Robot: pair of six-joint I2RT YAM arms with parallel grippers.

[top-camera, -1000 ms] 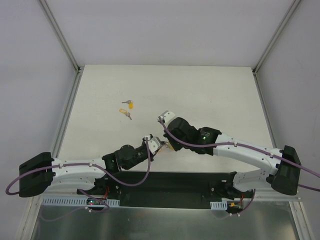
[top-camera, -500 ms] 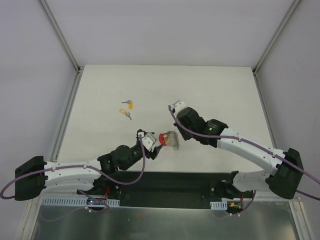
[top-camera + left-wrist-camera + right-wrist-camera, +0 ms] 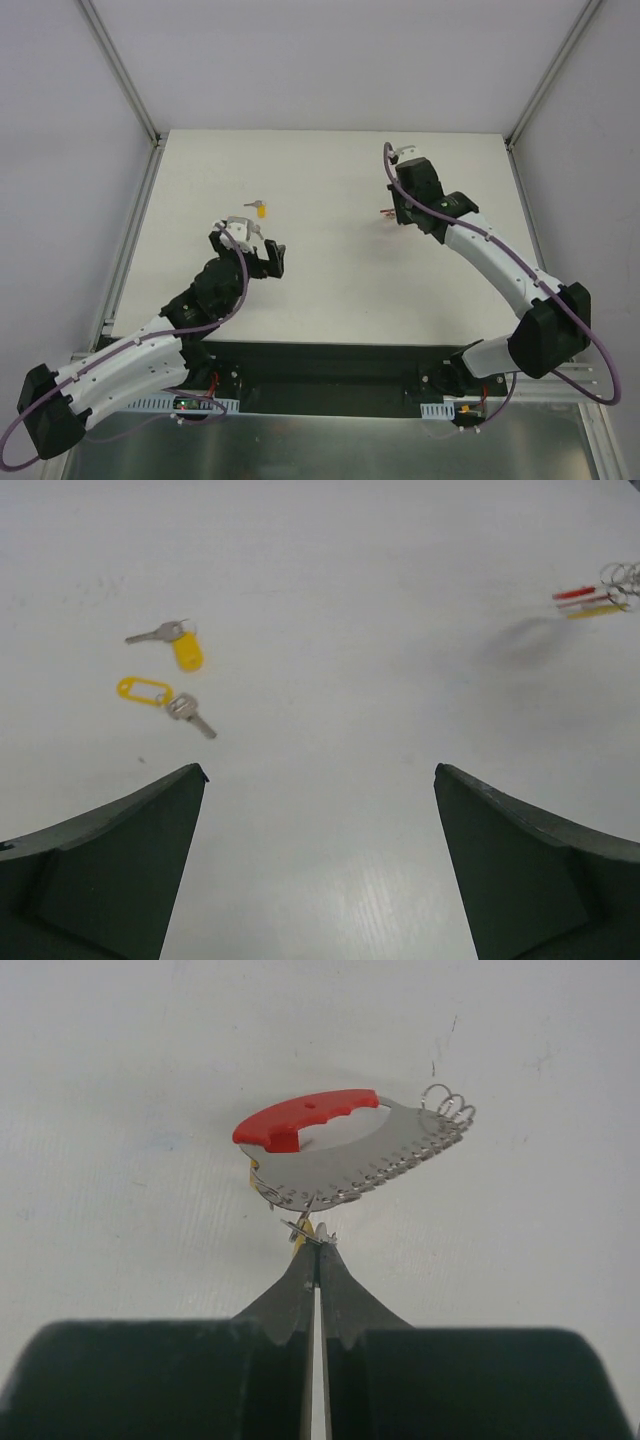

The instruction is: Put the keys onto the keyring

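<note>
The task looks barely begun, or at best partly done. The nearer key [image 3: 165, 698] and the farther key [image 3: 172, 643], each with a yellow tag, lie loose on the tabletop [image 3: 350, 680], not yet threaded onto anything. Both sit ahead of the left hand [image 3: 318, 780] and off to its left side, close together but apart. The keyring [image 3: 350, 1155] is well away from them, far ahead of that hand and to its right. A sliver of yellow shows at the keyring's lower edge; it may be a key already on it, but it is too small to tell. What remains, by my reading, is to pick up each loose key and bring it to the ring.

The left hand stands fully spread, its two dark fingers wide apart, holding and touching nothing, poised above the tabletop short of the keys.

The right hand [image 3: 318, 1260] is pressed shut, its fingertips meeting in a thin line. It pinches the keyring at a small wire loop on the lower rim. The red grip and grey ribbed plate stand just beyond the fingertips, lifted clear of the tabletop.
</note>
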